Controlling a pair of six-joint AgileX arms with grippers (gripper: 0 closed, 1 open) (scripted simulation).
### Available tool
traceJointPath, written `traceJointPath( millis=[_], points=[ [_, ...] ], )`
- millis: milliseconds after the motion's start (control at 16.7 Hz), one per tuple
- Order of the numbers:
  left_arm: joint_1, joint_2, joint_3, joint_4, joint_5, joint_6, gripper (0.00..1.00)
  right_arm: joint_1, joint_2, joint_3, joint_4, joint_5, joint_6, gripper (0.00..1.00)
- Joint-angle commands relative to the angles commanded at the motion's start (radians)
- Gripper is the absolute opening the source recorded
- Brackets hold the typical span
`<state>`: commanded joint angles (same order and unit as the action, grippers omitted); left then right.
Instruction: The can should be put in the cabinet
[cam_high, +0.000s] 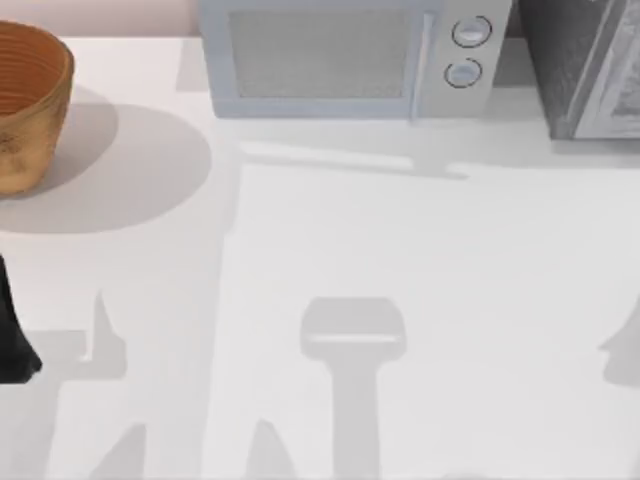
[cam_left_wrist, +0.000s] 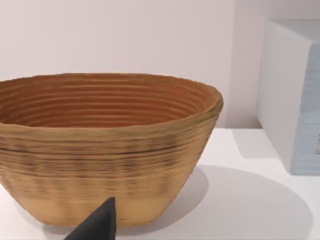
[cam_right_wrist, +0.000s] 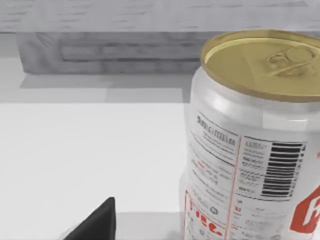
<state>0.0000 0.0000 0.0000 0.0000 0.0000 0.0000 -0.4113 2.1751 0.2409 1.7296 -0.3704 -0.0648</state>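
The can (cam_right_wrist: 250, 145) is silver with a gold lid, a barcode and red lettering. It stands upright on the white table, very close in the right wrist view. One dark fingertip (cam_right_wrist: 97, 225) of my right gripper lies beside it, apart from its wall. Beyond the can is the dark grey speckled cabinet (cam_right_wrist: 125, 52). In the top view the cabinet (cam_high: 580, 60) stands at the back right with its pale framed front panel partly in view. My left arm (cam_high: 12, 335) is parked at the table's left edge, and its fingertip (cam_left_wrist: 97, 225) points at a basket.
A woven brown basket (cam_high: 25, 100) stands at the back left and appears large (cam_left_wrist: 105, 145) in the left wrist view. A white microwave (cam_high: 340, 60) with two round knobs sits at the back middle, left of the cabinet. The table (cam_high: 400, 250) is white.
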Motion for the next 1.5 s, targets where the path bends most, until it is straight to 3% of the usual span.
traceJointPath(
  millis=[1140,1500],
  points=[
    [0.000,0.000,0.000,0.000,0.000,0.000,1.00,0.084,0.065,0.229,-0.159,0.084,0.018,1.00],
    [0.000,0.000,0.000,0.000,0.000,0.000,1.00,0.084,0.065,0.229,-0.159,0.084,0.018,0.55]
  ],
)
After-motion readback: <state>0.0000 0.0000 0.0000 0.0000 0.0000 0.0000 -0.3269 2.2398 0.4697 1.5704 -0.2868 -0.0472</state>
